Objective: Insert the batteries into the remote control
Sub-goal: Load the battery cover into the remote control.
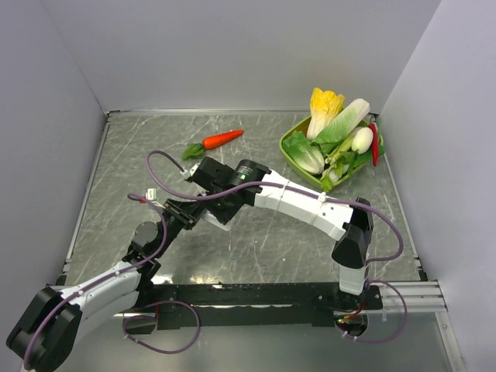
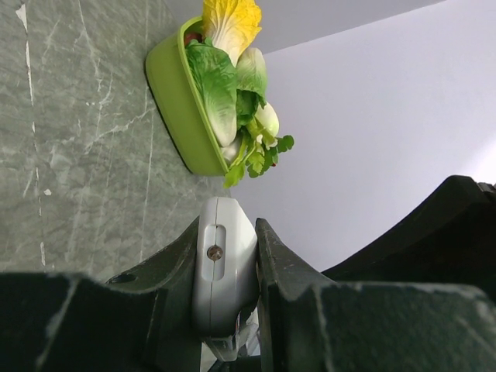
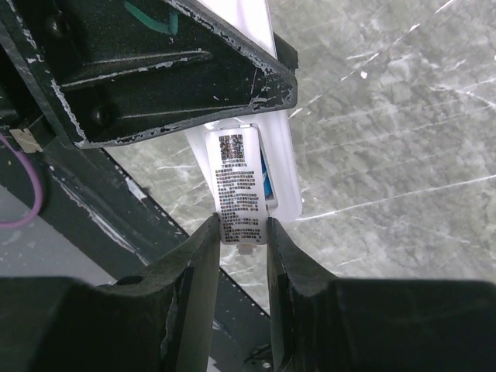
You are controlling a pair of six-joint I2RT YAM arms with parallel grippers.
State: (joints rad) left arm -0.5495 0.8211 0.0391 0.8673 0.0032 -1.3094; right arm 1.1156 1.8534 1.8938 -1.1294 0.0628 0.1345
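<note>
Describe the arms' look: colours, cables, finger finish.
Both the left arm and the right arm have white link shells with black joint housings. Purple cables loop loosely along each. The left gripper and right gripper have matte black, grainy fingers. The left's body shows white scuffs along its edges.

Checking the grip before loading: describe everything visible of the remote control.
The remote control is a slim white-grey plastic-looking bar, clamped edge-on between the left gripper jaws; that edge shows a slot with a small screw. At its back, the right gripper pinches a panel bearing a printed code label, and a sliver of blue shows beside it.
</note>
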